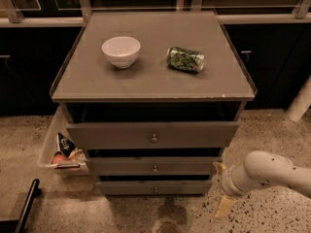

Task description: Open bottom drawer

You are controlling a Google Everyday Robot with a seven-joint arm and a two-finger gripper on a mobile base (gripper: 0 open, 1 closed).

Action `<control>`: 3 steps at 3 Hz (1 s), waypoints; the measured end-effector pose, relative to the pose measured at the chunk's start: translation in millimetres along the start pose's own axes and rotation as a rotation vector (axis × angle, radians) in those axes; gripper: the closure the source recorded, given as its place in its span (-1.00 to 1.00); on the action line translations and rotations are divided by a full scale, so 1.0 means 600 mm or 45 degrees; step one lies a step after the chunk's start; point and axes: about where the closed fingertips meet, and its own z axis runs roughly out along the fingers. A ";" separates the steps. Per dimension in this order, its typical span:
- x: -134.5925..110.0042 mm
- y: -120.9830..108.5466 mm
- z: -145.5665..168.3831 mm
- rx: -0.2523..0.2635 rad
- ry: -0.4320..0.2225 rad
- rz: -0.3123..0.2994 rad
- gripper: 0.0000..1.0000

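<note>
The bottom drawer (pixel 155 187) is the slim grey front lowest on the cabinet, with a tiny round knob (pixel 155 190) at its centre. It sits under the mid-sized drawer (pixel 154 166) and the tall top drawer (pixel 153 135). My gripper (pixel 222 188) is at the lower right, just off the cabinet's right side at the height of the two lower drawers. Its two pale fingers (pixel 224 207) stand apart and hold nothing. It is well to the right of the bottom knob and does not touch it.
A white bowl (pixel 121 51) and a green can (pixel 185 59) lying on its side rest on the cabinet top (pixel 146 84). A bin with snack packets (pixel 62 152) stands on the floor at the cabinet's left. A dark bar (pixel 26 205) is at the lower left. A white post (pixel 301 101) is at the right.
</note>
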 end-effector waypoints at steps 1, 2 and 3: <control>0.060 0.001 0.102 -0.032 -0.035 -0.035 -1.00; 0.060 0.001 0.102 -0.032 -0.035 -0.035 -1.00; 0.065 0.005 0.128 -0.071 -0.054 -0.005 -1.00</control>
